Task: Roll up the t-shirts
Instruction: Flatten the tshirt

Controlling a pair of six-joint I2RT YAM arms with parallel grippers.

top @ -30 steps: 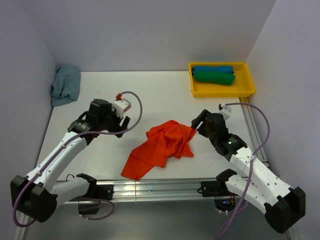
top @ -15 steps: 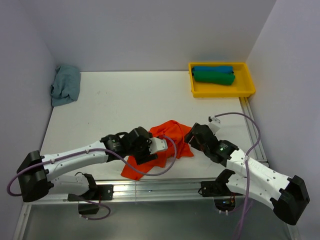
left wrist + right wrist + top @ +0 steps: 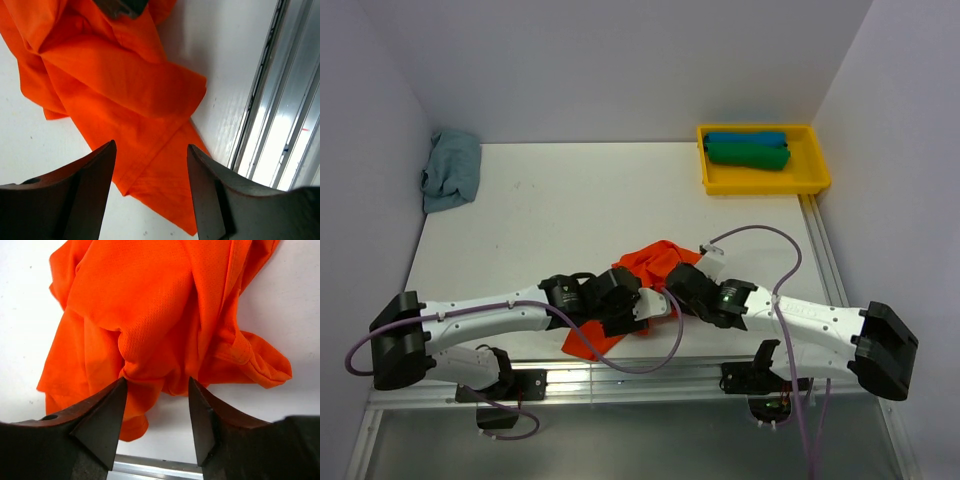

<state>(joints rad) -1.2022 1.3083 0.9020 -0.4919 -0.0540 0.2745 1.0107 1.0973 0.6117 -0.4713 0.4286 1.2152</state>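
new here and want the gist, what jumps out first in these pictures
A crumpled bright orange shirt lies near the front edge of the white table, with the left tool and right tool both open over it. At the far right, a yellow tray holds a blue roll and a green roll.
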